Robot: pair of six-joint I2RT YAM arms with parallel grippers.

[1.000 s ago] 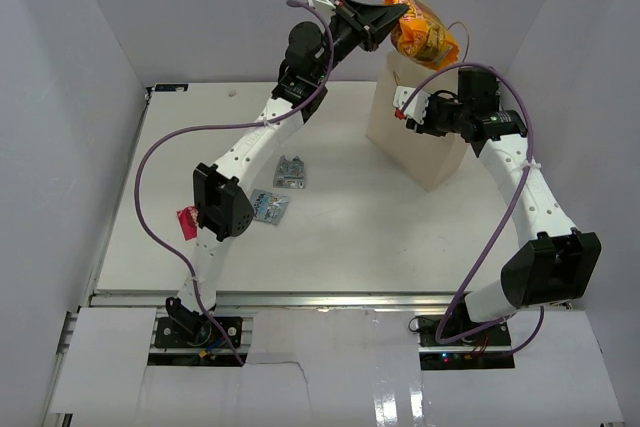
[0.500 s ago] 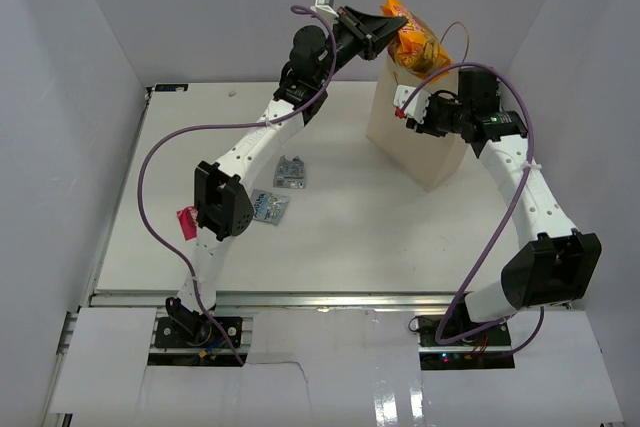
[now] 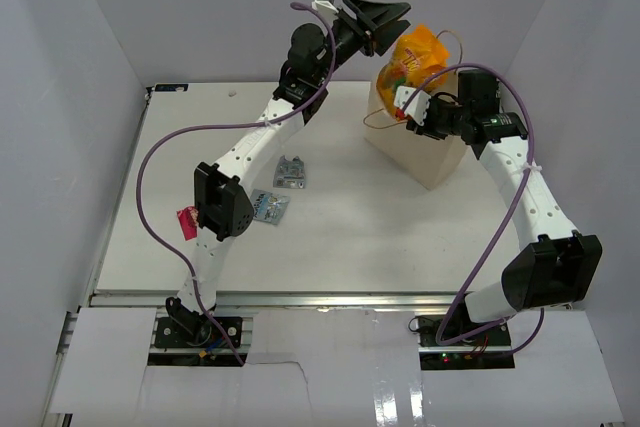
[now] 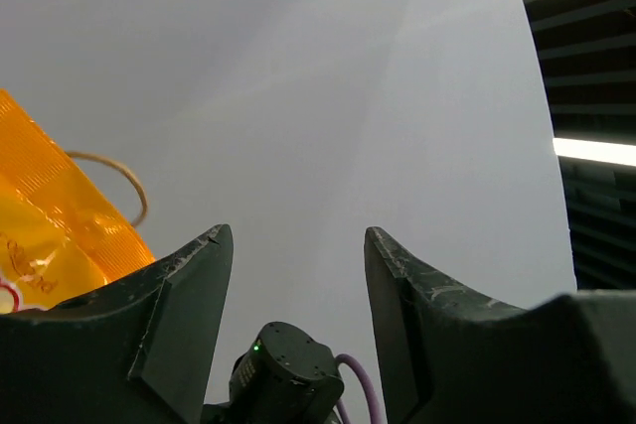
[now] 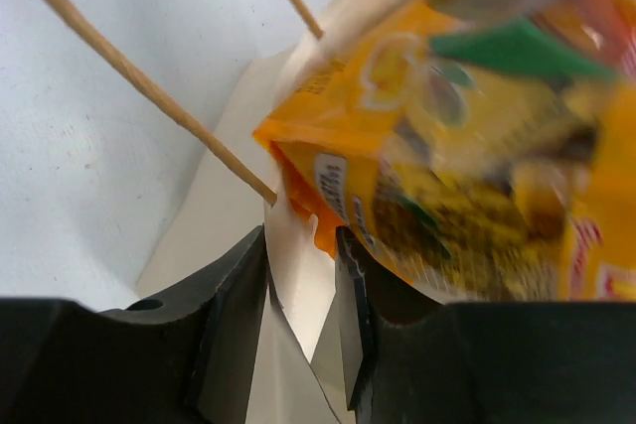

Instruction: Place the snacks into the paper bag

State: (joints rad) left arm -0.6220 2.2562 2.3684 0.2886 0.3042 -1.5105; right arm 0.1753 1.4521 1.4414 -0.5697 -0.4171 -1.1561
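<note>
The tan paper bag [image 3: 420, 152] stands at the back right of the table. My right gripper [image 3: 405, 107] is part open around its rim; in the right wrist view the paper wall [image 5: 298, 285] sits between the jaws of the right gripper [image 5: 300, 240]. An orange snack packet [image 3: 415, 59] is loose at the bag's mouth, blurred in the right wrist view [image 5: 467, 146]. My left gripper [image 3: 385, 15] hangs above and left of it, open and empty [image 4: 298, 245], with the orange packet [image 4: 50, 240] off its left finger. Two silver-blue snacks [image 3: 291, 172] [image 3: 268, 206] and a red-pink one [image 3: 186, 222] lie on the table.
The bag's twisted handles [image 5: 129, 76] loop out near my right gripper. White walls close in the table [image 3: 350, 227] at the back and on both sides. My left arm [image 3: 250, 147] stretches across the table's left half, above the loose packets.
My left gripper has opened and let go of the orange packet, which has dropped from its jaws to the bag's mouth. The right gripper stays part open around the bag's rim.
</note>
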